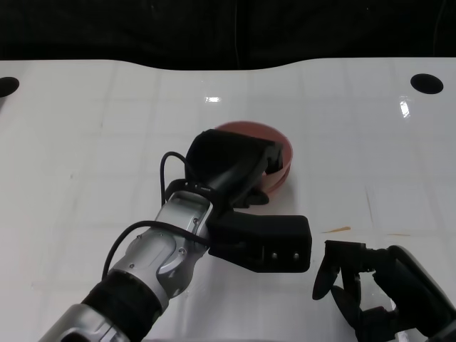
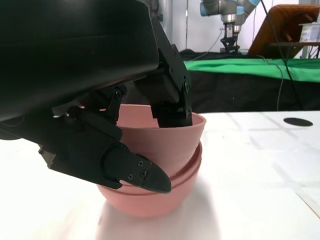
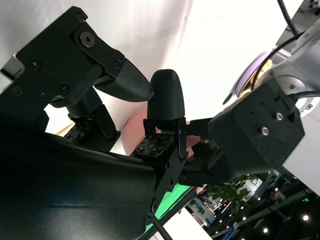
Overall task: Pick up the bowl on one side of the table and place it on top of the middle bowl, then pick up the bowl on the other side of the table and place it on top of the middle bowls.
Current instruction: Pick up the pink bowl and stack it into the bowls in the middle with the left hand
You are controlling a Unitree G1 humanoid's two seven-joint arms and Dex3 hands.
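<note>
A stack of pink bowls (image 1: 282, 153) stands at the middle of the white table (image 1: 107, 142). My left hand (image 1: 229, 169) reaches over it and hides most of it. In the left wrist view the top pink bowl (image 2: 172, 142) sits in the lower bowls (image 2: 150, 202), riding a little high. My left hand (image 2: 100, 95) grips that top bowl, with fingers (image 2: 172, 102) over the rim on the inside and the thumb (image 2: 132, 170) against the outer wall. My right hand (image 1: 370, 285) rests near the table's front right, fingers closed, holding nothing.
Dark round holes (image 1: 426, 83) (image 1: 6, 87) lie at the far corners of the table, near the black far edge. A small orange mark (image 1: 335, 229) is on the tabletop ahead of the right hand. The left wrist's black camera block (image 1: 274, 246) is close to the right hand.
</note>
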